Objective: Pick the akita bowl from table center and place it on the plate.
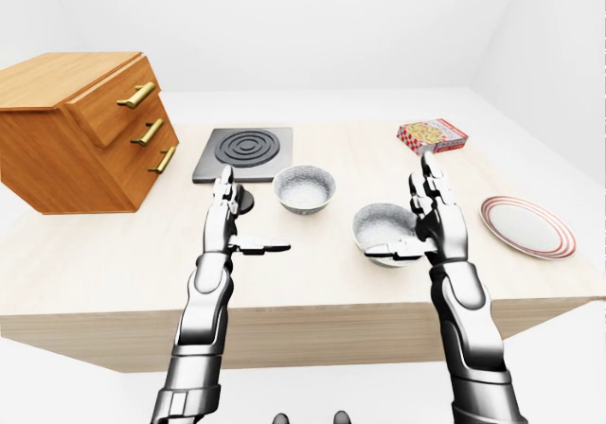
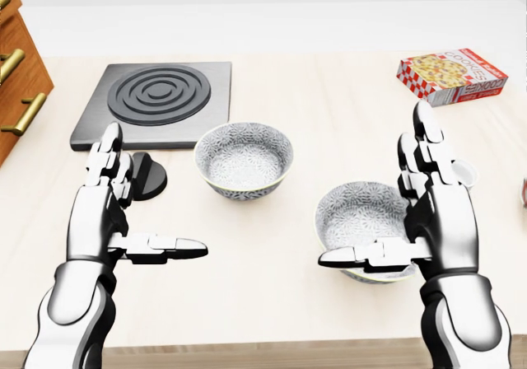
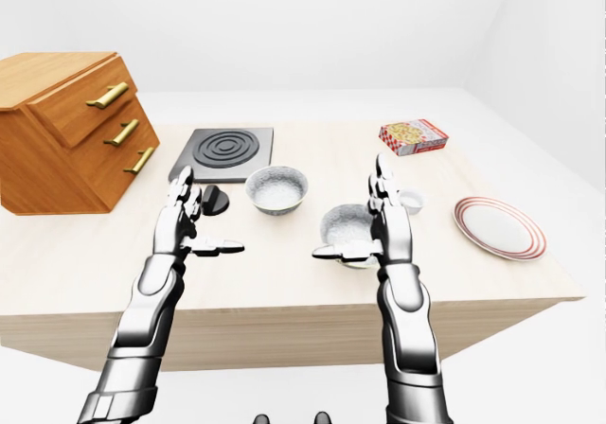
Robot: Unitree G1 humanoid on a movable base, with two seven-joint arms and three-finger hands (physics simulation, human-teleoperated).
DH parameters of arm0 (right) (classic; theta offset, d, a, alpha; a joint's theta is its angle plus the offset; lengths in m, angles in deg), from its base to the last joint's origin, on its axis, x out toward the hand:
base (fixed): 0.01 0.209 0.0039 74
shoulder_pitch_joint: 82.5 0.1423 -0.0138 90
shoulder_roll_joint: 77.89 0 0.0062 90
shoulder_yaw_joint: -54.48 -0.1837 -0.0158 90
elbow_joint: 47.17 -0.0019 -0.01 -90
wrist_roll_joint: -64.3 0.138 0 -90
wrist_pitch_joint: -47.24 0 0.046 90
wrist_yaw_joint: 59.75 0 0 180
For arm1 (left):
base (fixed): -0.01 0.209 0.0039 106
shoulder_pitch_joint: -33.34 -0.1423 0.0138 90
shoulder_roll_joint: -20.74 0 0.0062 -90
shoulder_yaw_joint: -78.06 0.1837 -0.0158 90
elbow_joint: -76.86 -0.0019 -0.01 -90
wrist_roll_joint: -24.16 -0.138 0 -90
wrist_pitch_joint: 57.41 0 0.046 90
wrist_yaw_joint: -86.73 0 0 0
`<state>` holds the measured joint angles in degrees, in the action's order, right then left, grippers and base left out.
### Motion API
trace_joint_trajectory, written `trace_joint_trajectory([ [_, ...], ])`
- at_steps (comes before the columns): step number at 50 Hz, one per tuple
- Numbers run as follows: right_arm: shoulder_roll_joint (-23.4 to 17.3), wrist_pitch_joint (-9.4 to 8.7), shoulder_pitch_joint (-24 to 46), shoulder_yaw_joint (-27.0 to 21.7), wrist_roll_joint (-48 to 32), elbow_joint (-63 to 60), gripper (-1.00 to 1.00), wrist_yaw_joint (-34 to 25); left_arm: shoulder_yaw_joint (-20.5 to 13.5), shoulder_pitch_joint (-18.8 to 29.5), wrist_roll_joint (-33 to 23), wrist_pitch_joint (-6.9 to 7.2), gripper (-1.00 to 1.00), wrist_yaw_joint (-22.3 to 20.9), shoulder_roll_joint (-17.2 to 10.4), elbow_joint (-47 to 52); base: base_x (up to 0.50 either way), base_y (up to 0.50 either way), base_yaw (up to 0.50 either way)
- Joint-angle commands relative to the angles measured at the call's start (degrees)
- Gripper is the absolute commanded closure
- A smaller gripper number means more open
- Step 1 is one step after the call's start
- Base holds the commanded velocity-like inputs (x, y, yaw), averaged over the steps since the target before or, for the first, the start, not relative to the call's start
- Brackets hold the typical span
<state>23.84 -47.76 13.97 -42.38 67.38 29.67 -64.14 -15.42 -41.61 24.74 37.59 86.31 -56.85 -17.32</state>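
Observation:
Two patterned grey-white bowls stand on the pale wooden table (image 2: 272, 287). One bowl (image 2: 244, 156) sits near the table's middle, just below the stove plate. The other bowl (image 2: 362, 227) is lower and to the right, directly left of my right hand (image 2: 394, 211). That hand is open, its fingers upright beside the bowl's right rim and its thumb stretched across the bowl's lower edge, not closed round it. My left hand (image 2: 152, 194) is open too and empty, left of the middle bowl. The red-rimmed white plate (image 1: 527, 226) lies at the table's right side.
A black stove plate (image 2: 156, 101) lies at top left with a small black disc (image 2: 150, 176) below it. A wooden drawer cabinet (image 1: 80, 126) stands at the left. A cookie box (image 2: 449, 77) lies at top right, and a small white cup (image 3: 410, 200) sits behind my right hand.

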Motion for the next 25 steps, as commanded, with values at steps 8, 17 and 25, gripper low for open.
trace_joint_trajectory([
  [8,-0.5,0.0,-0.8,-0.7,1.0,-3.2,-1.0,-2.9,0.1,0.8,0.1,0.0,-1.0,-0.2,0.3,1.9,-0.01,-0.5,0.0],
  [17,-0.7,0.0,-1.0,-0.7,0.2,-2.9,-1.0,-3.5,0.2,0.6,-0.1,0.0,-1.0,-0.2,0.3,2.4,0.07,-0.5,0.0],
  [25,-0.5,0.0,0.8,0.0,-0.8,-0.8,-1.0,-2.7,0.1,0.5,-0.3,0.0,-1.0,-0.2,0.3,2.4,0.34,-0.45,0.0],
])
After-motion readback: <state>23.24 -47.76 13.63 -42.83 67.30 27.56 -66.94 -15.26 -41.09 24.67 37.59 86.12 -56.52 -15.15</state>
